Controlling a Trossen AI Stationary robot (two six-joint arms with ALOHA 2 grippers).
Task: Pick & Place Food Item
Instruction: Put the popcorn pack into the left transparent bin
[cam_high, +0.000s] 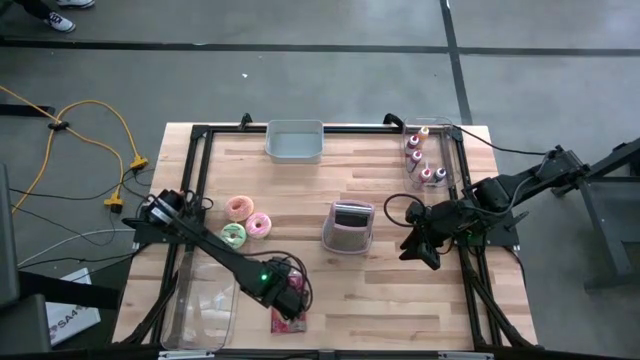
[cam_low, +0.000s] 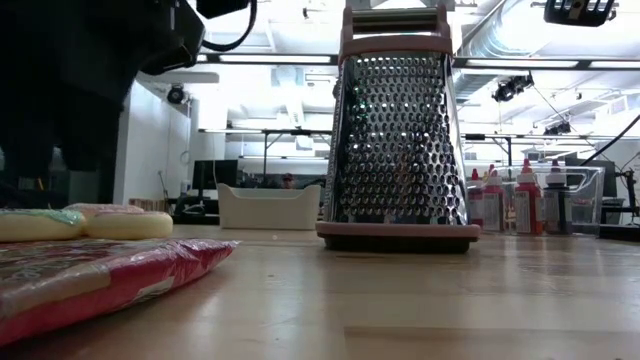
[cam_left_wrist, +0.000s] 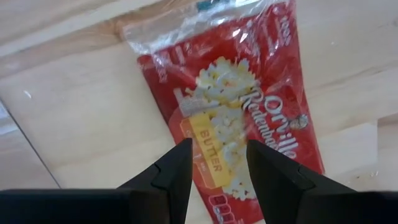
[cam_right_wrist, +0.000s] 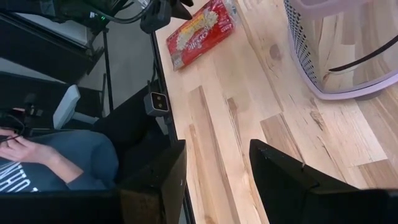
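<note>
Left wrist view: the popcorn bag (cam_left_wrist: 239, 118) is seen directly beneath the left end effector (cam_left_wrist: 217, 165), open and empty, its long axis running between the fingers.

Both arms (cam_high: 215, 248) are finished in black, with black cables looped at the wrists; a green light (cam_high: 264, 277) is seen on the left one.
</note>
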